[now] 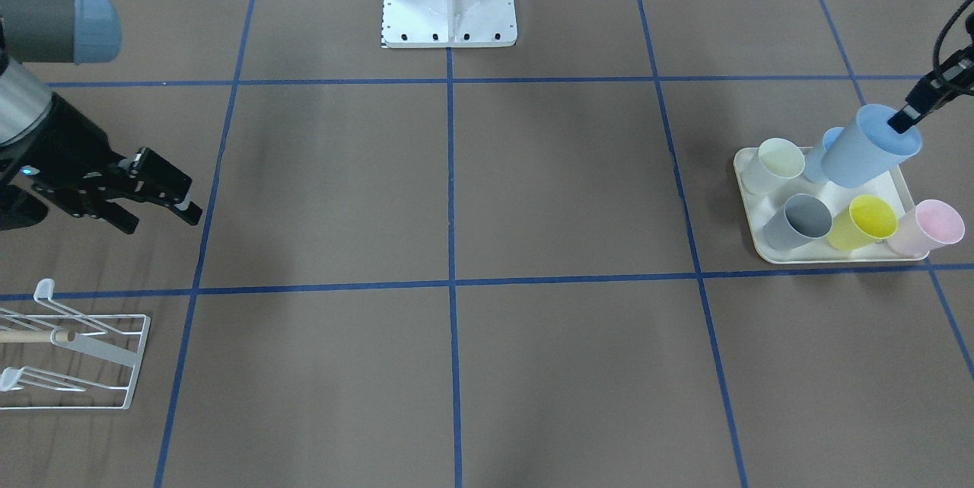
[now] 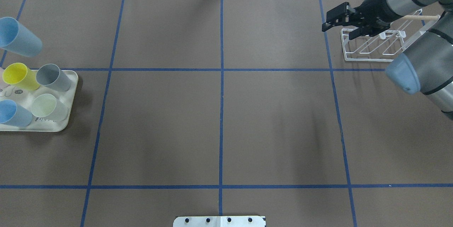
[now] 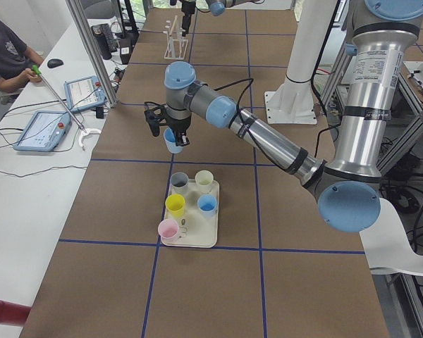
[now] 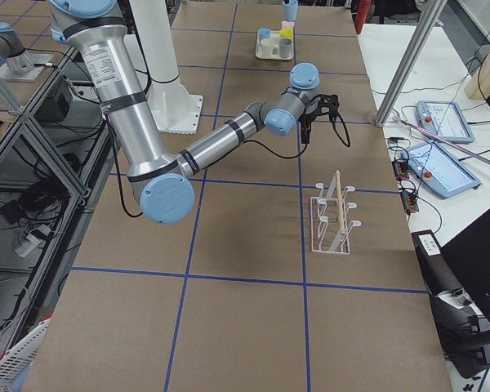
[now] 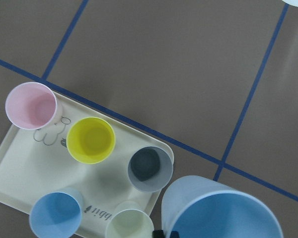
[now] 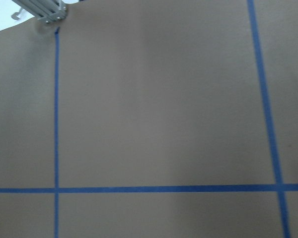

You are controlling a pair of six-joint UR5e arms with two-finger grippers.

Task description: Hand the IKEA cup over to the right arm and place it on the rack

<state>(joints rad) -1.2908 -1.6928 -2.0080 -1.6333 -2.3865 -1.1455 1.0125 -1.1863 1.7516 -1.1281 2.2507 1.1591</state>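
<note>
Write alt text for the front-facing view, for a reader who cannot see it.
At the right edge, the left gripper holds a light blue cup by its rim, raised beside a cream tray with five more cups. At the left, the right gripper is open near a wire rack.

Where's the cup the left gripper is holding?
Front-facing view, far right: the light blue cup hangs tilted in the left gripper, raised in the air by the cream tray.
</note>
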